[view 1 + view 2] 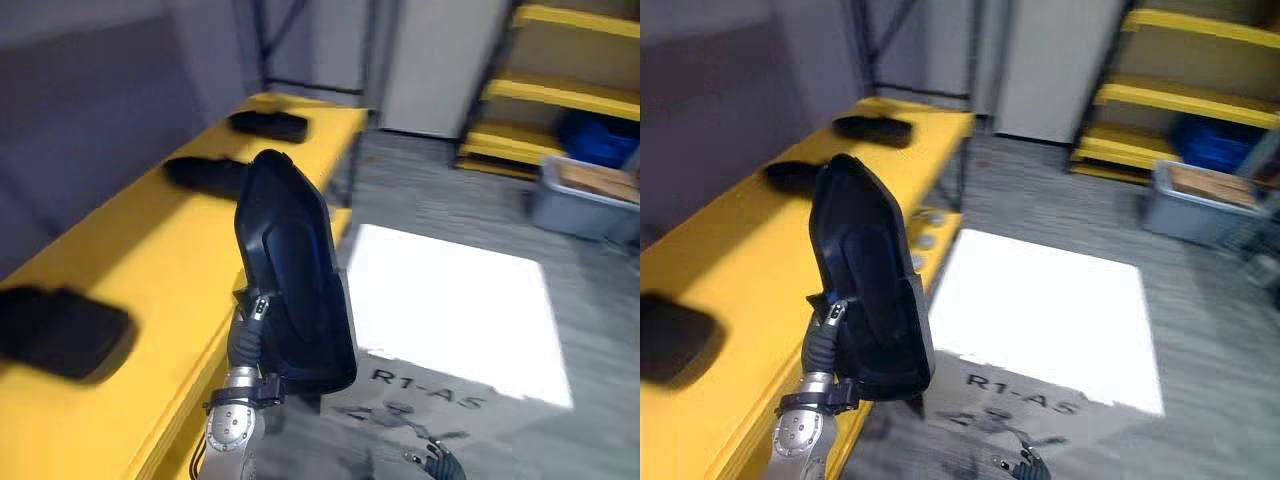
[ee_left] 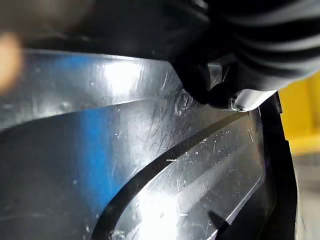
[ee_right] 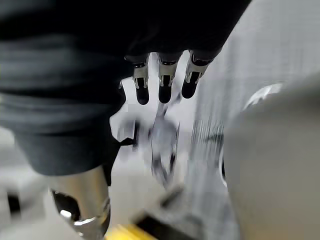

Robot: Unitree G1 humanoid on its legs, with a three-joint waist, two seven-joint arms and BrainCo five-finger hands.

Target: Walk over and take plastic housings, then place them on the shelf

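Left hand (image 1: 255,308) clamps the black plastic housing (image 1: 292,280) upright, just beside the yellow shelf (image 1: 170,260). Likely light, stiff and slick, so keep your grip on its rim. Right hand (image 3: 160,80) hangs slack and empty.

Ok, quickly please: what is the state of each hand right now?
Left hand: closed on the black plastic housing, which it holds upright.
Right hand: open, holding nothing.
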